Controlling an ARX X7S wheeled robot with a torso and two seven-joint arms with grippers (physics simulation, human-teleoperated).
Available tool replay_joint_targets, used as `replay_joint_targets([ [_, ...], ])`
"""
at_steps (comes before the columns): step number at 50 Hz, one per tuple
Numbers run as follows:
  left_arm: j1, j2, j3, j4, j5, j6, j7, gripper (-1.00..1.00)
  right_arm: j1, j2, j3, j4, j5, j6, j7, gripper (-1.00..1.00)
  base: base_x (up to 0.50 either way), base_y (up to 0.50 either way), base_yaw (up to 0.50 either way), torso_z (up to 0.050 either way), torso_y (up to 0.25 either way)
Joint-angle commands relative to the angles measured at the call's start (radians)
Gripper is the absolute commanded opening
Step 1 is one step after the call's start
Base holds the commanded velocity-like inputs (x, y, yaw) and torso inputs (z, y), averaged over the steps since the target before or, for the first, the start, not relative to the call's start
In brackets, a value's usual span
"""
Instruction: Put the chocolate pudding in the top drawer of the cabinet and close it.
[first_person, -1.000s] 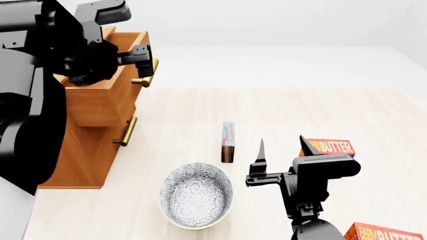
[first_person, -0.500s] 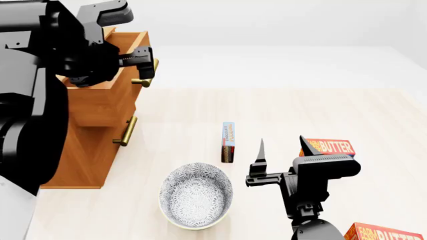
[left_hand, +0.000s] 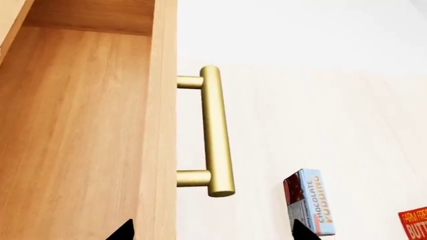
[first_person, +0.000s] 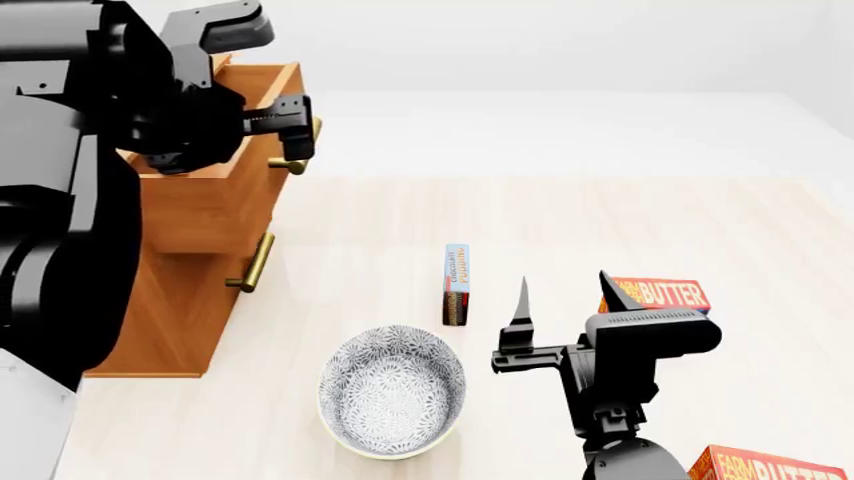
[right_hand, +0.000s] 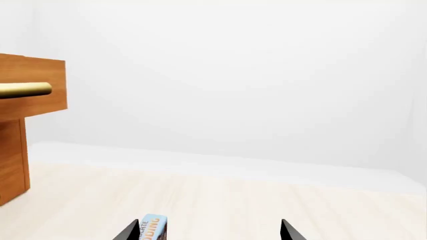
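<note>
The chocolate pudding (first_person: 458, 283) stands on its edge on the pale tabletop, light blue face up, right of the cabinet (first_person: 187, 290). It also shows as the pudding (left_hand: 308, 200) and the pudding (right_hand: 153, 228). The top drawer (first_person: 254, 85) is pulled out, and its brass handle (left_hand: 215, 130) is bare. My left gripper (first_person: 287, 125) hovers open just in front of that handle, one finger inside the drawer pushing its front outward; its tips (left_hand: 210, 232) straddle the drawer front. My right gripper (first_person: 563, 288) is open and empty, a little right of the pudding; the box sits by one fingertip of the right gripper (right_hand: 208, 231).
A patterned bowl (first_person: 392, 390) sits in front of the pudding. One butter box (first_person: 661, 295) lies just right of my right gripper, another butter box (first_person: 767, 465) at the bottom right. The lower drawer handle (first_person: 251, 262) sticks out of the cabinet front.
My left arm and gripper have drifted slightly to the right near the top drawer handle. The drawer has slid slightly further out; the pudding and my right arm have not moved.
</note>
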Motion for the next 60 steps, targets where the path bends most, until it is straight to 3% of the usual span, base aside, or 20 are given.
replay_joint_targets([
  [1,0.012,0.008,-0.044,-0.011,-0.024,-0.013,0.022,1.0,0.0,0.003,-0.003,0.0,0.002,-0.002,0.003,1.0,0.0,0.0,0.0,0.0,0.0],
  [60,0.03,0.054,-0.136,-0.011,-0.024,-0.024,0.075,1.0,0.006,0.013,-0.016,0.005,0.015,-0.009,0.013,1.0,0.0,0.0,0.0,0.0,0.0],
])
